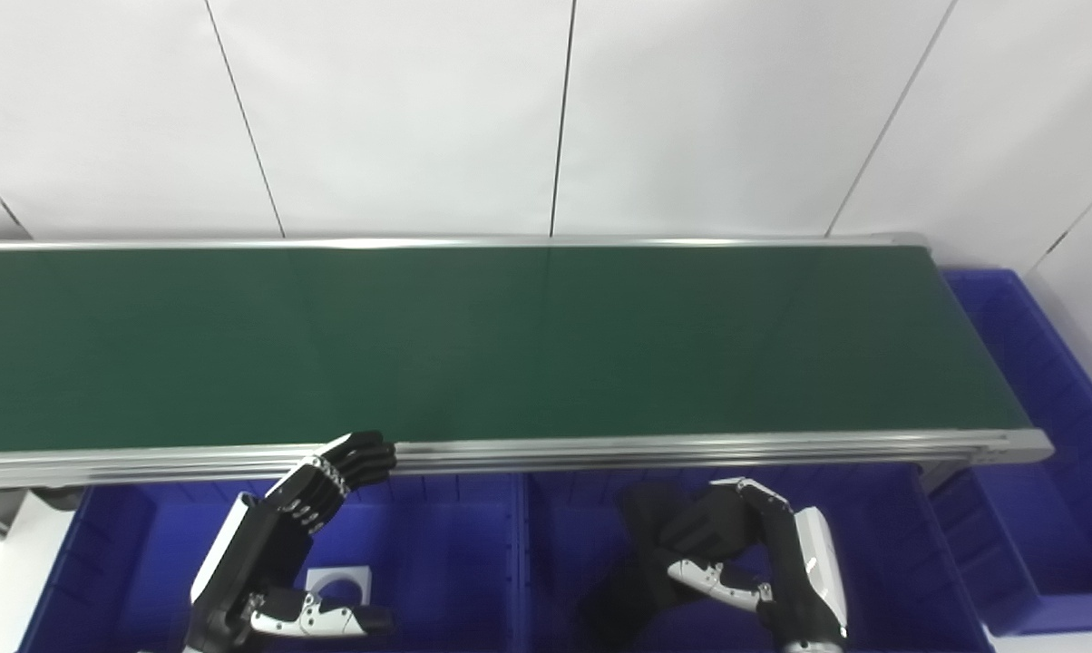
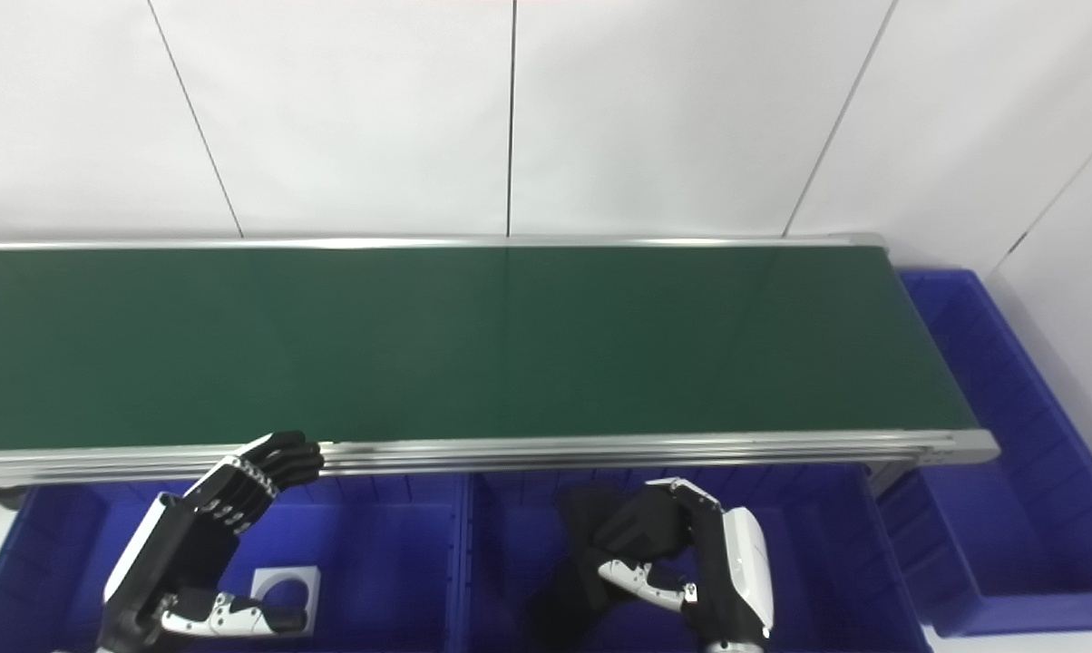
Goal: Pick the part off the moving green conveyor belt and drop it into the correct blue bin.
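I am holding my left hand with its fingers together and empty above the near-left blue plastic bin, where a white square part with a round hole is lying already. My right hand is curling over a dark shape in the middle blue bin; whether it is gripping, I cannot tell. Farther off, the long green conveyor belt is carrying nothing visible, so I am judging another pick remains. Both views are agreeing; the right eye view is showing more of the far-right blue bin.
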